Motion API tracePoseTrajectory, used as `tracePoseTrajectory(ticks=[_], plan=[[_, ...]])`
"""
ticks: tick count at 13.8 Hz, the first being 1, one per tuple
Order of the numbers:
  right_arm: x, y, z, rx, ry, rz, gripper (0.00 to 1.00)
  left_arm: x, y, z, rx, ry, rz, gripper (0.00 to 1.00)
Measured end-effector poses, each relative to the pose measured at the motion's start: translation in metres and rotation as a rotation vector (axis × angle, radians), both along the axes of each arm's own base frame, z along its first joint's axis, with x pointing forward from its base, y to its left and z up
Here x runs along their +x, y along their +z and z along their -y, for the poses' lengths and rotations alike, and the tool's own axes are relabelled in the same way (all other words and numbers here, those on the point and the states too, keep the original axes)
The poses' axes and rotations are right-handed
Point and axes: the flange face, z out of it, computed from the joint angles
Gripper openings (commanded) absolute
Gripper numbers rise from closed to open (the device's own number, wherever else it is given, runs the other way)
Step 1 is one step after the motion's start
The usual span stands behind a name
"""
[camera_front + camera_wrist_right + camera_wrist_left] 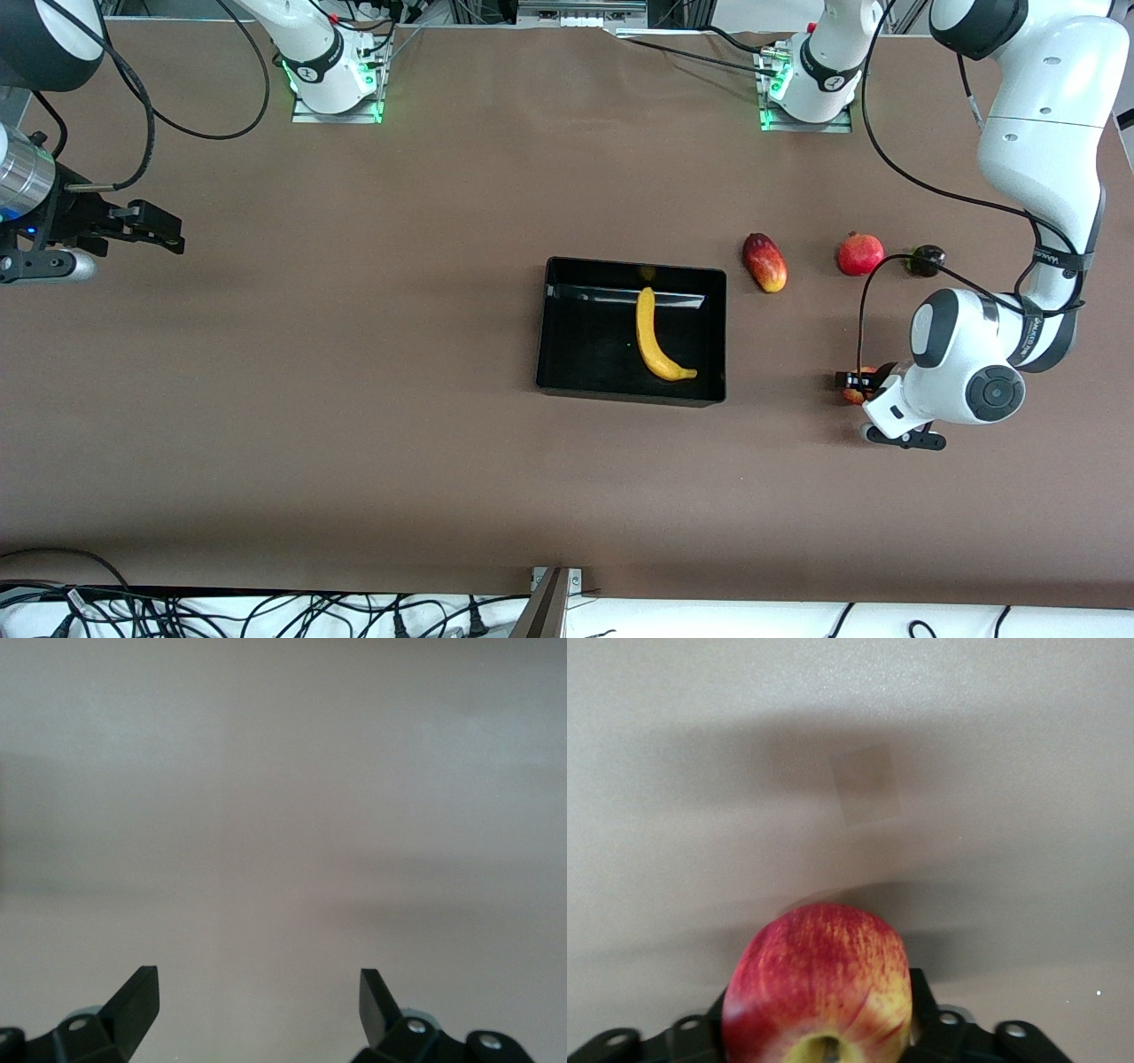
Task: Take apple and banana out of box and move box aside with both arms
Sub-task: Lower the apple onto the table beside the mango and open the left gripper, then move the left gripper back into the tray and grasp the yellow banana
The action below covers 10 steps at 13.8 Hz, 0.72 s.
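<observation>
The apple [856,392] is already lying outside the box [580,350], at about four o'clock from it in the front view, toward the left arm's end of the table [354,399]. The left gripper [850,383] is standing low around it. In the left wrist view the apple [819,979] is filling the space in front of that gripper, so I cannot tell whether the gripper is pinching it or is letting it go.

The banana [654,341] is lying inside the box, pointing from twelve toward five o'clock.

The right gripper [170,236] is waiting over bare table at about ten o'clock from the box, well apart from it. Its fingers [133,997] are standing spread, with nothing between them.

What I am fearing:
- If the left gripper is rising while it is not fully free of the apple, it is probably dragging or tipping the fruit. A round apple is rolling easily, perhaps toward the table edge.
- The mango-like fruit [765,262] is lying just beside the box, at two o'clock. The pomegranate [860,254] is lying near it. An arm that is reaching for the banana is risking to knock them.
- The box looks glossy with low walls, so two grippers that are moving unevenly are likely twisting it or losing it.
</observation>
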Motion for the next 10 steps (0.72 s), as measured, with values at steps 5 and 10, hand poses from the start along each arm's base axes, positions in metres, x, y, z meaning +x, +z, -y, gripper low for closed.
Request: tracePoseTrajectory(ticks=[5, 10], plan=[[-0.006, 0.022, 0.026, 0.064, -0.061, 0.026, 1.00, 0.004, 0.065, 0.049, 0.013, 0.034, -0.008, 1.00], [-0.004, 0.020, 0.017, 0.072, -0.049, 0.027, 1.00, -0.043, 0.121, 0.262, 0.077, 0.117, 0.038, 1.00]])
